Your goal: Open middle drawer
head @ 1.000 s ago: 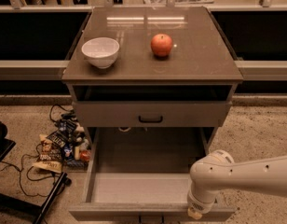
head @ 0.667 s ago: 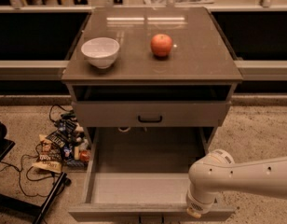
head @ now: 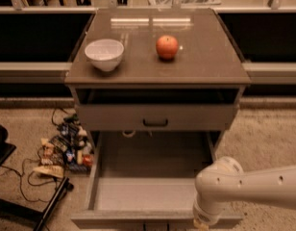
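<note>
The middle drawer (head: 153, 184) is pulled far out toward me, and its plain grey inside shows with nothing in it. Its front (head: 138, 220) runs along the bottom edge of the view, and its handle is hidden. My gripper (head: 202, 224) is at the right part of that front, at the very bottom of the view, below my white wrist (head: 217, 186). The arm reaches in from the right. The top drawer front (head: 155, 117) with its small black handle (head: 155, 122) is above the open drawer.
On the cabinet top (head: 210, 57) stand a white bowl (head: 104, 54) at the left and a red apple (head: 167, 47) in the middle. A heap of cables and snack packets (head: 61, 150) lies on the floor to the left. A dark stand leg (head: 42, 211) lies at the lower left.
</note>
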{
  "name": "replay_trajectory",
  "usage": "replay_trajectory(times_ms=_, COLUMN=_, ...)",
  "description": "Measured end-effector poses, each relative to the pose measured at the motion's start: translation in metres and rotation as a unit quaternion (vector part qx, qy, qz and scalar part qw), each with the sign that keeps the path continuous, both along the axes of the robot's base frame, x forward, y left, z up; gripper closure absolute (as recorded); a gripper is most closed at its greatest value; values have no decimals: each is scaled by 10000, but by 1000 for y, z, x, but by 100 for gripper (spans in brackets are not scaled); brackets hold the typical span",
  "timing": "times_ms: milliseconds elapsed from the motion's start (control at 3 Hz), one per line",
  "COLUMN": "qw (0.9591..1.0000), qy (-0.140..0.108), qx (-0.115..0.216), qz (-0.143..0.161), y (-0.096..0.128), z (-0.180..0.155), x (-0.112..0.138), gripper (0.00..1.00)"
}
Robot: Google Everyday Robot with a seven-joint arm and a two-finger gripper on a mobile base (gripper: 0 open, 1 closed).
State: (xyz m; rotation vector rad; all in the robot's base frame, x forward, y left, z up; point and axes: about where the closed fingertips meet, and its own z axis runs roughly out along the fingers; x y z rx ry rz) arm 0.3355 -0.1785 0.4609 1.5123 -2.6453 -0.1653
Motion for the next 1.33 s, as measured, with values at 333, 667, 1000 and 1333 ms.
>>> replay_trajectory(times_ms=333, qw=9997, qy=32, qx=-202, qz=-162, y=0, z=25, x=-28, gripper=100)
replay_trajectory(times_ms=667, qw=9990, qy=-219, qx=-362, qz=-155, y=-3, z=49, x=-30, gripper=82)
replay_trajectory(times_ms=1000, qw=9989, qy=-231, qx=-367, qz=-162, y=-3, z=50, x=-30, gripper=59)
replay_trajectory(times_ms=1333, qw=9992, qy=-257, qx=-286, qz=-77, y=-3, z=49, x=-24, gripper=36)
